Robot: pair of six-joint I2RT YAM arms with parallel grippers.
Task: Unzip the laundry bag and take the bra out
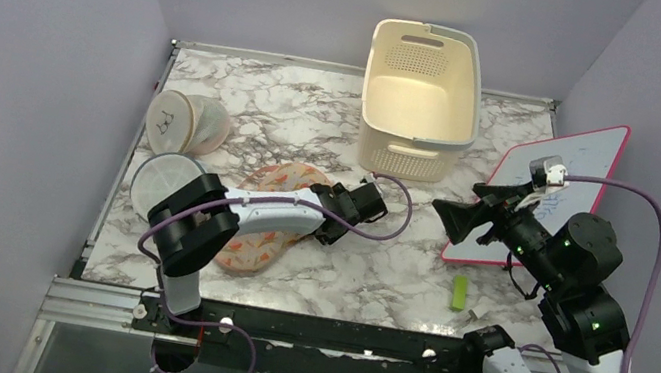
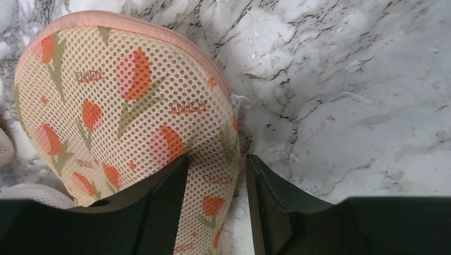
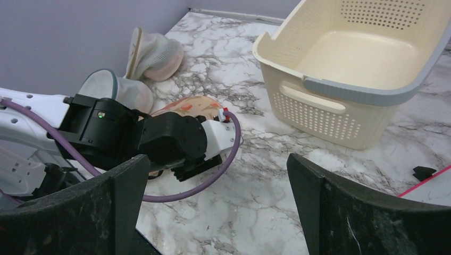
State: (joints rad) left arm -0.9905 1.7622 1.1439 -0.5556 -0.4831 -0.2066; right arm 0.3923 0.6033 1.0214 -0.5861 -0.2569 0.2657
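The peach laundry bag (image 1: 291,178), mesh printed with orange and green motifs, lies flat on the marble left of centre, partly under my left arm. In the left wrist view its rounded end (image 2: 122,106) fills the left half, with a pink zip edge round it. My left gripper (image 2: 217,158) is closing and straddles the bag's right edge, one finger over the mesh and the other over bare marble. It also shows in the top view (image 1: 332,227). The bra is hidden. My right gripper (image 1: 448,216) is open and empty, held above the table right of centre.
Two round white mesh cases (image 1: 185,122) (image 1: 160,180) lie at the left edge. A cream basket (image 1: 430,31) stands at the back. A pink-edged whiteboard (image 1: 560,184) lies at the right, a small green piece (image 1: 459,292) near the front.
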